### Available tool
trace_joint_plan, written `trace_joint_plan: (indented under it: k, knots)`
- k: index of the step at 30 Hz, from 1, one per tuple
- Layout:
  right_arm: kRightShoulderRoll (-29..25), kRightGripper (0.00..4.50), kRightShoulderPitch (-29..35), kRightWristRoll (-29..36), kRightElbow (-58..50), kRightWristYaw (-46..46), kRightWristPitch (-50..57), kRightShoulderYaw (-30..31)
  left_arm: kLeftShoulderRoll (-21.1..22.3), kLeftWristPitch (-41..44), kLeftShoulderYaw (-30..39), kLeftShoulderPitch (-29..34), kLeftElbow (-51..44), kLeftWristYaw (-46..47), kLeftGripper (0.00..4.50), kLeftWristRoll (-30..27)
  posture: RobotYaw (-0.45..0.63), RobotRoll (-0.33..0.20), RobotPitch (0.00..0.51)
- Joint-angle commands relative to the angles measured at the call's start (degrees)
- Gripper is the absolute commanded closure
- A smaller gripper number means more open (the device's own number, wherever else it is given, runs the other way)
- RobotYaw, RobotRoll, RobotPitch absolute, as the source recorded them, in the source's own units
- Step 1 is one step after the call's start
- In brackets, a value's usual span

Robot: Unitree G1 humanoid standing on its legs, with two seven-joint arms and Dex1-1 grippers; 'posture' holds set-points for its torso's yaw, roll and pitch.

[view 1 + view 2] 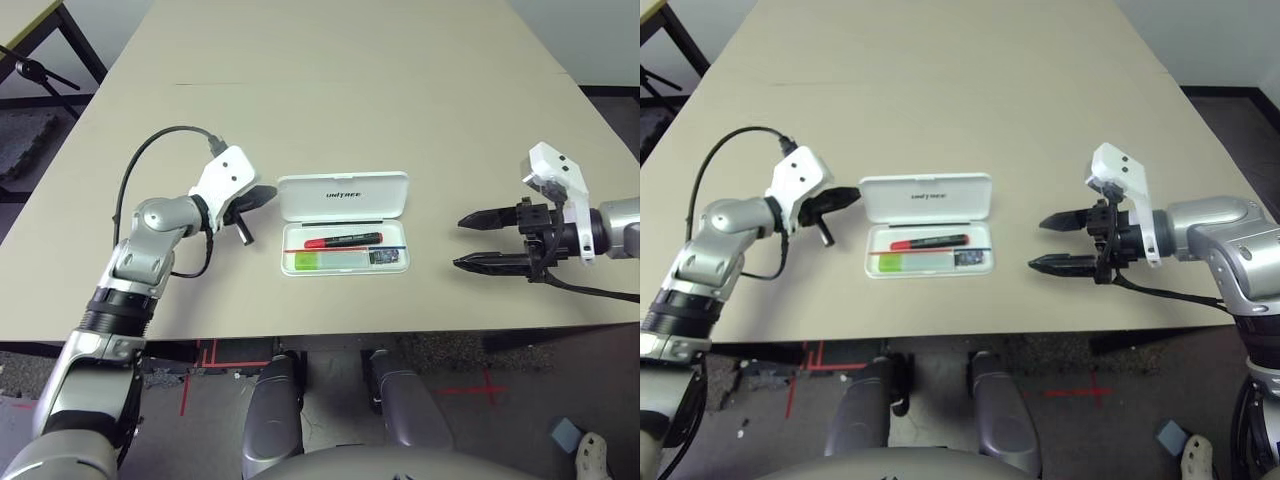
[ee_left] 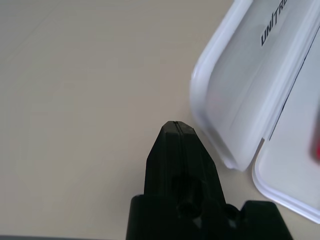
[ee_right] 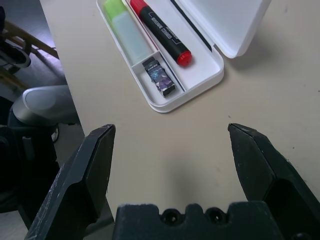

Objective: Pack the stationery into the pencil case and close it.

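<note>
In the left eye view, closed finger against finger at left of centre with the left gripper, just beside the raised lid. Spread wide at the right with the right gripper, tips well apart, with bare table between them. Open near the centre, in the case of the pencil case. Inside its tray, lying in the upper compartment: red marker; in the lower left: lime-green highlighter; in the lower right: dark silvery block.
</note>
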Motion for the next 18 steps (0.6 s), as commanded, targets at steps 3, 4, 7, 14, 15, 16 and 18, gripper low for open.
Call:
trace_joint_plan:
  k: [3, 4, 7, 14, 15, 16, 18]
  knots:
    - [-0.2, 0.00, 0.9, 1.1, -2.0, -0.9, 0.8, 0.0, -1.8, 1.8, -0.3, -0.3, -3.9, -2.6, 4.48, -2.8, -0.05, 0.000, 0.177]
    - [-0.2, 0.00, 0.9, 1.2, -2.0, -1.0, 0.8, 0.0, -1.8, 2.2, -0.3, -0.2, -4.7, -3.1, 4.48, -3.1, -0.05, 0.000, 0.177]
    - [-0.3, 0.00, 0.8, 1.2, -1.9, -1.1, 0.7, 0.1, -1.2, 4.0, -0.6, 1.1, -8.7, -5.6, 4.48, -4.8, -0.05, 0.000, 0.177]
    - [0.6, 0.00, 0.2, 0.6, -1.4, -1.5, 0.2, 1.4, 0.2, 6.6, -4.1, 5.4, -17.7, -9.9, 4.48, -4.8, -0.04, 0.000, 0.172]
    - [0.8, 0.00, 0.1, 0.4, -1.3, -1.5, 0.0, 1.7, 0.2, 6.9, -4.8, 5.9, -18.5, -10.1, 4.48, -4.5, -0.04, 0.000, 0.172]
    - [0.9, 0.00, 0.0, 0.3, -1.3, -1.6, -0.1, 1.8, 0.3, 6.9, -5.4, 6.3, -18.8, -10.0, 4.48, -4.0, -0.04, 0.000, 0.172]
    - [1.1, 0.00, -0.3, 0.1, -1.0, -1.6, -0.3, 2.2, 0.2, 6.8, -6.7, 6.6, -18.5, -9.8, 4.48, -2.7, -0.04, 0.000, 0.168]
